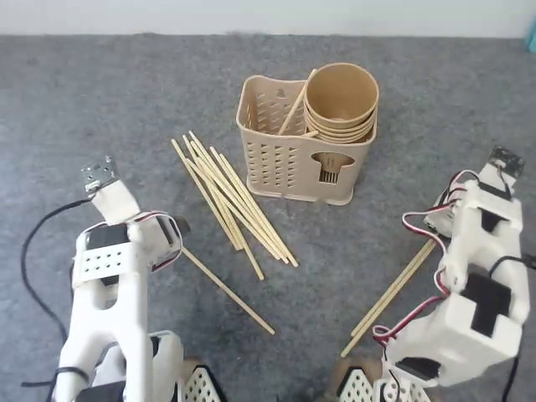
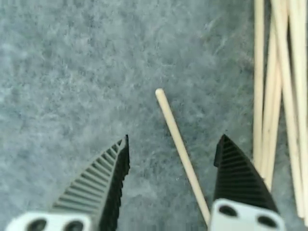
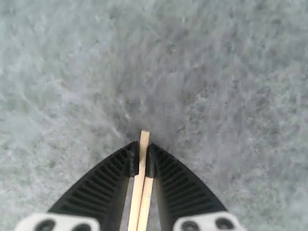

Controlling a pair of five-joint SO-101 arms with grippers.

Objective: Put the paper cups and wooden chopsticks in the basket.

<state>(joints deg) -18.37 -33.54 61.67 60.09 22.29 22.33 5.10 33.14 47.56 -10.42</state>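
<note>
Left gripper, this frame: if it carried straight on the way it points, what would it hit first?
Most likely the single chopstick lying on the grey carpet: it runs between the open fingers of the left gripper. Height above it is unclear, but nothing else shows in between.
</note>
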